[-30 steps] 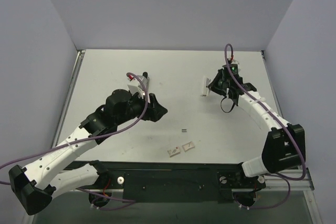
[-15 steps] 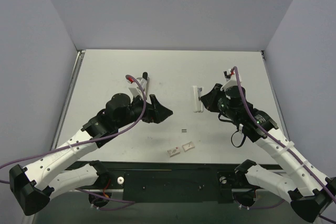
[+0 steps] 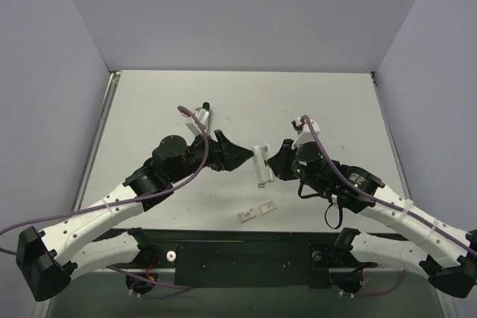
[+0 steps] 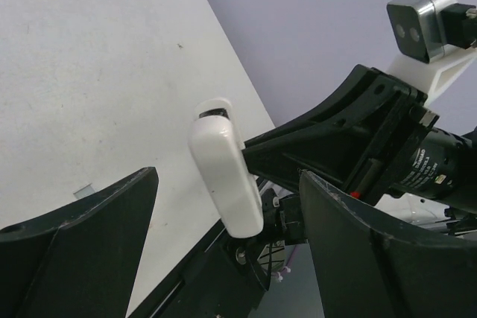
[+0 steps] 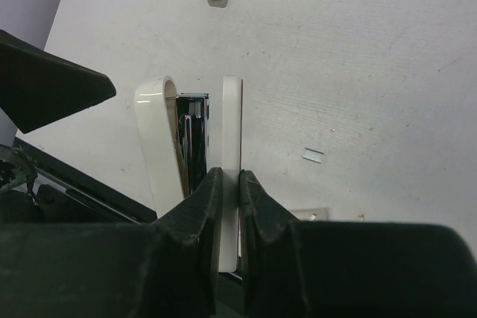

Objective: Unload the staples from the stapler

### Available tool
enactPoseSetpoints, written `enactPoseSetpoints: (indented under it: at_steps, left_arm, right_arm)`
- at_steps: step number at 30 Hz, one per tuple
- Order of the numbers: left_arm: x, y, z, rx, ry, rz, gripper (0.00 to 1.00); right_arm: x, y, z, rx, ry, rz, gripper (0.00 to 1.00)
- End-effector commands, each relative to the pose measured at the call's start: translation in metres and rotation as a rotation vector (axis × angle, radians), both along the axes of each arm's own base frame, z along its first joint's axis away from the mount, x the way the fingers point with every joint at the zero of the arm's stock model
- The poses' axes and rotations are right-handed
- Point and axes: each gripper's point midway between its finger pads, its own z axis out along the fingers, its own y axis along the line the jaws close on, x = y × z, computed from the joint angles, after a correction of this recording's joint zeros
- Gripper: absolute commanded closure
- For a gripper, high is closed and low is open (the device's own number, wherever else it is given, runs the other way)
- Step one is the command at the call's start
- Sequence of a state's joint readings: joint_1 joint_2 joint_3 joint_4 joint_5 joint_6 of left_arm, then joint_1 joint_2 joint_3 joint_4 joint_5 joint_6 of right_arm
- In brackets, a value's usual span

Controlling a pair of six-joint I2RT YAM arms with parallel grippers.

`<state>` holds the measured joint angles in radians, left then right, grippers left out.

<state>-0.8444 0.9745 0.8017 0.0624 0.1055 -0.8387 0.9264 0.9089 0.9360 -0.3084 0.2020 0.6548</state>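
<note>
right gripper (image 5: 227, 184) is pinching the stapler (image 3: 261, 164) by its thin white plate, shell hinging open; left gripper (image 3: 244, 156) is hovering just left of the stapler, fingers spread wide; staples (image 5: 314, 156) are lying on the table just beside the stapler

So the stapler (image 3: 260, 166) is over mid-table (image 3: 335, 102), pinched by the right gripper (image 3: 273, 167) on its right side, with the left gripper (image 3: 246, 156) just off its left. The staples (image 5: 313, 156) lie on the table nearby, and two tabs (image 3: 247, 215) (image 3: 267, 205) sit side by side nearer the arm bases.
</note>
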Motion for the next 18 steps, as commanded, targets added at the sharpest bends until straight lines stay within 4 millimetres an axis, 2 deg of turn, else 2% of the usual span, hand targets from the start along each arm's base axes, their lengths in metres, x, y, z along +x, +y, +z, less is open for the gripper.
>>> enactPoseSetpoints:
  at_steps: [1, 7, 13, 18]
  left_arm:
    - [0.004, -0.006, 0.025, -0.088, -0.048, 0.012, 0.12]
    - [0.007, -0.005, 0.021, -0.083, -0.043, 0.028, 0.12]
    - [0.008, -0.003, 0.021, -0.079, -0.043, 0.043, 0.12]
    - [0.007, -0.004, 0.022, -0.087, -0.043, 0.036, 0.13]
  right_arm:
    - [0.007, 0.014, 0.022, 0.033, -0.054, -0.037, 1.00]
    - [0.005, 0.028, 0.036, 0.046, -0.096, -0.020, 1.00]
    - [0.001, 0.034, 0.050, 0.049, -0.133, -0.009, 1.00]
    - [-0.003, 0.042, 0.052, 0.038, -0.152, 0.005, 1.00]
